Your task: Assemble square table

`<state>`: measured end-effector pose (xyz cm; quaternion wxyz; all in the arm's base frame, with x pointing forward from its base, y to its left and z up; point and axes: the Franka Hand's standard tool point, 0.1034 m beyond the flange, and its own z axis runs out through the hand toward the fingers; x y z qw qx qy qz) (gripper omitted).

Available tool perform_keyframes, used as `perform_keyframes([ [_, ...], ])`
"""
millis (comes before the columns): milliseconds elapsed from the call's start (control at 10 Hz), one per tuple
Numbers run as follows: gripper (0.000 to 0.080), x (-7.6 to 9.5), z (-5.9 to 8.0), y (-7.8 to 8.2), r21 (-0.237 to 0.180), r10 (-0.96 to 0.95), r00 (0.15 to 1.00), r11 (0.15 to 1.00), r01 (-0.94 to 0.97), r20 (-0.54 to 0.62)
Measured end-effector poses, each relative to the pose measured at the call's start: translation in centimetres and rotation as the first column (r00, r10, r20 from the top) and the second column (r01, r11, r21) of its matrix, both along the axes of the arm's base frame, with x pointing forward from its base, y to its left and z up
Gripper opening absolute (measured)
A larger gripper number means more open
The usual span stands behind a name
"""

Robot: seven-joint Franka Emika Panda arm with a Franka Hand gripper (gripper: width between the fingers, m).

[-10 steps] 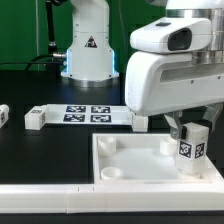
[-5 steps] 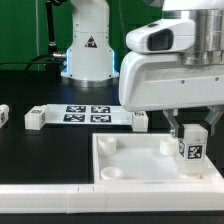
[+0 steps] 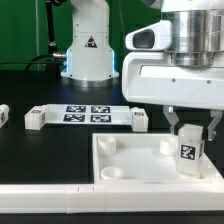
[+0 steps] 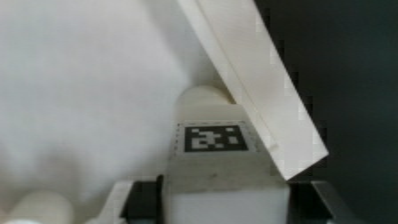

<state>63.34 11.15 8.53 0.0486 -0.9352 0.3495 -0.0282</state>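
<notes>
1. One short white block leg (image 3: pixel 188 152) is clamped in the gripper (image 3: pixel 193 133), whose jaws are narrowed onto the leg's two sides. The black-white tag on the leg faces the exterior camera.
2. The held leg stands upright inside the square tabletop (image 3: pixel 128 160), toward the exterior view's right and just beside the raised rim.
3. In the wrist view the same leg (image 4: pixel 217 160) sits between the two dark fingers (image 4: pixel 143 196), with the tabletop's rim (image 4: pixel 267 85) running diagonally right beside it. The gripper (image 4: pixel 222 198) is partly cut off at the picture's edge.
4. Whether the leg's foot has entered a corner socket is hard to judge, because the leg's own body hides the contact.
5. A round socket (image 3: pixel 113 171) shows in the tabletop's near corner on the exterior view's left.
6. Three more legs lie loose on the black table (image 3: pixel 40 150): one at the exterior view's left edge (image 3: pixel 3 114), and two (image 3: pixel 35 119) (image 3: pixel 139 120) at either end of the marker board (image 3: pixel 88 113).
7. A long white border bar (image 3: pixel 40 191) runs along the table's front.
</notes>
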Motion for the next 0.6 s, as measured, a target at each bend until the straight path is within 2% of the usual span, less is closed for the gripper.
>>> perform_keyframes([
  [200, 0.0285, -0.01, -0.01, -0.07, 0.017, -0.107, 0.994, 0.994, 0.107, -0.011],
  [500, 0.0286, -0.06, -0.01, -0.04, 0.010, -0.034, 0.999, 0.999, 0.034, -0.006],
  [600, 0.0465, -0.06, 0.14, 0.09, 0.005, 0.020, 1.000, 1.000, -0.020, -0.002],
])
